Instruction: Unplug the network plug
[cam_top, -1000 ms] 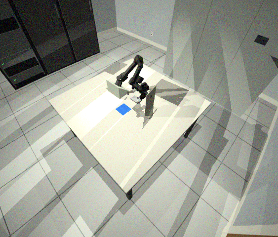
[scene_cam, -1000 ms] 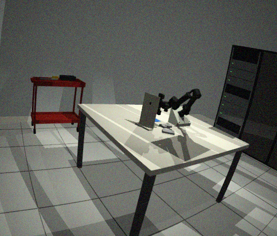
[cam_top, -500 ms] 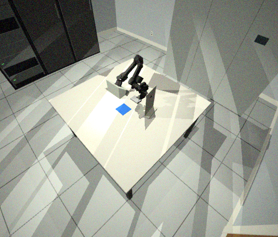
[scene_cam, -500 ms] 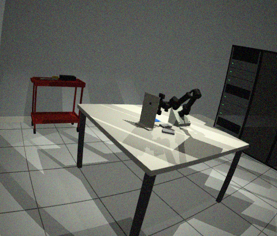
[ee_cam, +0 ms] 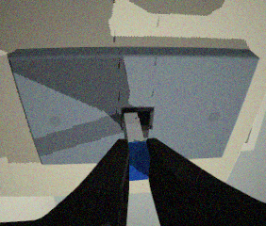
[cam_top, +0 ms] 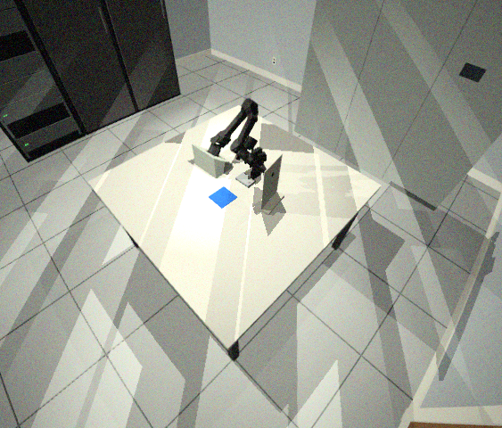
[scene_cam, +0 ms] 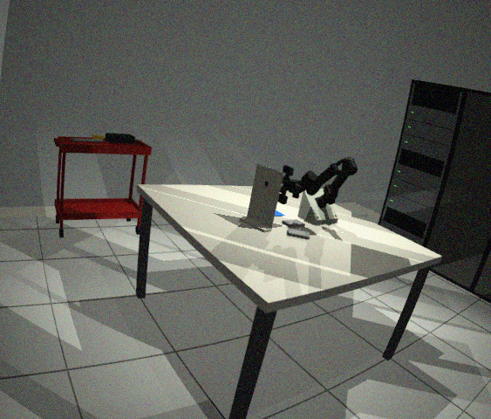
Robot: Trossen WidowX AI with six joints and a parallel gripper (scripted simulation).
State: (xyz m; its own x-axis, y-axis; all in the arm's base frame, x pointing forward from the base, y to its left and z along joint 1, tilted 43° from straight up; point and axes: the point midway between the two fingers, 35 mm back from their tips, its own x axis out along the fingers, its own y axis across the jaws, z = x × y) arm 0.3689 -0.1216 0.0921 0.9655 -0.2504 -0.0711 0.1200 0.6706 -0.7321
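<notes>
The upright panel (cam_top: pixel 271 186) (scene_cam: pixel 263 202) (ee_cam: pixel 185 99) stands on the table with a dark socket (ee_cam: pixel 147 114) in it. My gripper (ee_cam: pixel 136 147) is at the panel's socket side and is shut on the plug, with a black finger on each side of its blue body (ee_cam: pixel 139 157). The plug's grey front part (ee_cam: pixel 132 126) reaches to the left part of the socket mouth, and dark opening shows to its right. How deep the front sits is unclear. I cannot make out the thin tab. The marked square (cam_top: pixel 222 197) (scene_cam: pixel 279 213) is blue and lies flat on the table.
A pale upright board (cam_top: pixel 208 160) (scene_cam: pixel 307 206) stands beside the arm's base. A small flat grey item (cam_top: pixel 245 178) lies under the hand, and another low grey piece (scene_cam: pixel 298 233) shows in the exterior view. A red cart (scene_cam: pixel 101 209) and dark server racks (cam_top: pixel 76 55) are away from the table.
</notes>
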